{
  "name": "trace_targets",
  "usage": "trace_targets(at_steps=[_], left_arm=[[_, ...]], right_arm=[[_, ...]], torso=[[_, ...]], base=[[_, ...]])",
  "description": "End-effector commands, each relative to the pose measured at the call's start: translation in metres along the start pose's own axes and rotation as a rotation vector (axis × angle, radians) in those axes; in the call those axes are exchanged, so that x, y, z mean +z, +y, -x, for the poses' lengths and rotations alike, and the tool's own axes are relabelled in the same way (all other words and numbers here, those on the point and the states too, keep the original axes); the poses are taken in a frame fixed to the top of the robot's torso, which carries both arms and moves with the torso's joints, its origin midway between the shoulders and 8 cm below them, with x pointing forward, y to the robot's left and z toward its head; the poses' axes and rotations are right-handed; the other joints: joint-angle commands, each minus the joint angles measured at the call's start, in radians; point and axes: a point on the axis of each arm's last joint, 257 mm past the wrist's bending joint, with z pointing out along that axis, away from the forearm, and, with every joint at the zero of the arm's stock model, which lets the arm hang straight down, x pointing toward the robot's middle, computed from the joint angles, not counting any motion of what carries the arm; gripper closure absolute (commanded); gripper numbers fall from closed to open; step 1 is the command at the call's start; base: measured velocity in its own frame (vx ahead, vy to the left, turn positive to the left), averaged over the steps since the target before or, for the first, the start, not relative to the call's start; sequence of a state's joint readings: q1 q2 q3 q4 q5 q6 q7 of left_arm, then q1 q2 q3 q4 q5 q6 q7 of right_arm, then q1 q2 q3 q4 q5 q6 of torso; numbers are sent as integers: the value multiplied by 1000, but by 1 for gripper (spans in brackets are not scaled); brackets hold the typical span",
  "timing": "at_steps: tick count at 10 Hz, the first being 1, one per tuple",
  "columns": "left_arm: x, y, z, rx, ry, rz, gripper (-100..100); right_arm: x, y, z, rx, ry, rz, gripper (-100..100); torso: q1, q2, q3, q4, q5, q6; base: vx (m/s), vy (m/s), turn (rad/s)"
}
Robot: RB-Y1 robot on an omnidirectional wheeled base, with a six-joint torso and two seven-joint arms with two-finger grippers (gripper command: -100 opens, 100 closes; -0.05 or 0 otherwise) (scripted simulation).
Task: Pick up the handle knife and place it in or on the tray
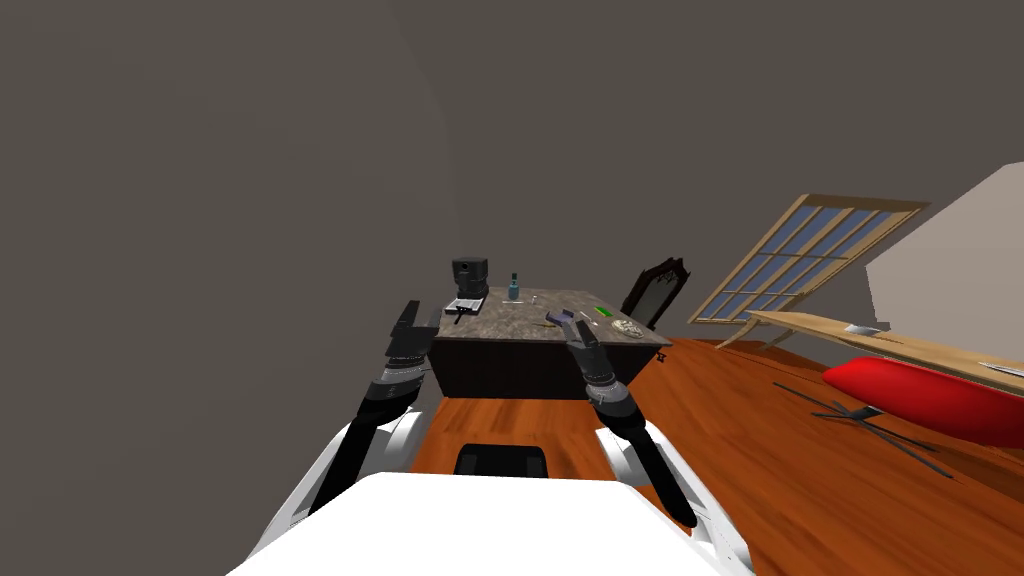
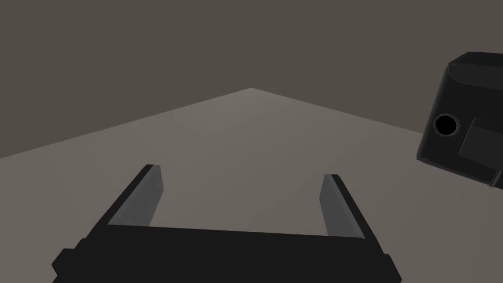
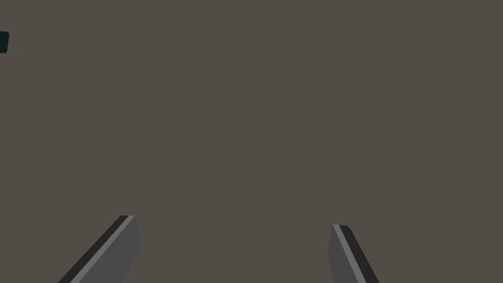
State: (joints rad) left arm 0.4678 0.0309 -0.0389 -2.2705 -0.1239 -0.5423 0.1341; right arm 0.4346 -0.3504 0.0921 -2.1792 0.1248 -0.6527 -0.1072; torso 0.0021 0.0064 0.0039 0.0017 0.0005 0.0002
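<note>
Head view: the table (image 1: 520, 332) stands ahead across open wood floor (image 1: 500, 420), with its near edge facing both arms. The tray (image 1: 466, 305) sits by the table's left edge. A thin tan item, apparently the handle knife (image 1: 548, 322), lies just beside the right gripper (image 1: 570, 322). The left gripper (image 1: 418, 312) is short of the table's left corner.

Left wrist view: fingers (image 2: 142, 196) spread apart.

Right wrist view: fingers (image 3: 110, 248) spread apart.

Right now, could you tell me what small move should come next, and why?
I would probably roll the base closer to the table: wooden floor lies between me and it, and both the left gripper and right gripper hang open, short of the tray on it.
</note>
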Motion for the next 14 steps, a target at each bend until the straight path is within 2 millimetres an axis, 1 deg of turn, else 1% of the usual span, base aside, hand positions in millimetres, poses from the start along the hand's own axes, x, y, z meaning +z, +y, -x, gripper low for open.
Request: trace_targets(at_steps=[1,2,3,4,5,6,7,8,9,10,11,12,13,14], left_arm=[[0,0,0,0,0,0,0],[0,0,0,0,0,0,0],[0,0,0,0,0,0,0],[0,0,0,0,0,0,0],[0,0,0,0,0,0,0],[0,0,0,0,0,0,0],[0,0,0,0,0,0,0],[0,0,0,0,0,0,0],[0,0,0,0,0,0,0],[0,0,0,0,0,0,0],[0,0,0,0,0,0,0],[0,0,0,0,0,0,0],[0,0,0,0,0,0,0],[0,0,0,0,0,0,0]], right_arm=[[-4,-10,-12,-25,64,-18,-100],[-4,-10,-12,-27,70,-18,-100],[-9,-23,-22,-51,125,-35,-100],[-10,-23,-23,-53,132,-36,-100],[-16,-36,-32,-79,188,-54,-100],[-17,-36,-32,-82,196,-55,-100],[-24,-49,-41,-110,254,-73,-100],[-25,-51,-41,-113,262,-76,-100],[-35,-66,-49,-144,322,-97,-100],[-36,-66,-49,-147,331,-98,-100],[-47,-81,-55,-180,392,-119,-100],[-55,-92,-62,-212,449,-128,-100],[-62,-99,-59,-225,474,-147,-100],[-74,-113,-63,-258,530,-164,-100]], torso=[[0,0,0,0,0,0],[1,0,0,0,0,0],[0,0,0,0,0,0],[-1,0,0,0,0,0],[-1,-1,0,0,0,0],[1,0,0,0,0,0],[0,-1,0,0,0,0],[1,-1,-1,0,0,0],[0,-2,-1,0,0,0],[0,-2,-1,-1,0,0],[-1,-3,-2,-1,0,0],[0,-3,-2,-1,0,0],[2,-2,-1,-1,0,-1],[1,-3,-2,-1,0,0]], base=[[-99,51,87],[-90,47,46],[-102,31,79],[-83,36,57],[-95,67,124],[-84,50,56],[-79,58,110],[-62,46,59],[-66,54,145],[-52,40,61],[-61,56,123],[-73,85,253],[-49,62,63],[-30,62,127]])
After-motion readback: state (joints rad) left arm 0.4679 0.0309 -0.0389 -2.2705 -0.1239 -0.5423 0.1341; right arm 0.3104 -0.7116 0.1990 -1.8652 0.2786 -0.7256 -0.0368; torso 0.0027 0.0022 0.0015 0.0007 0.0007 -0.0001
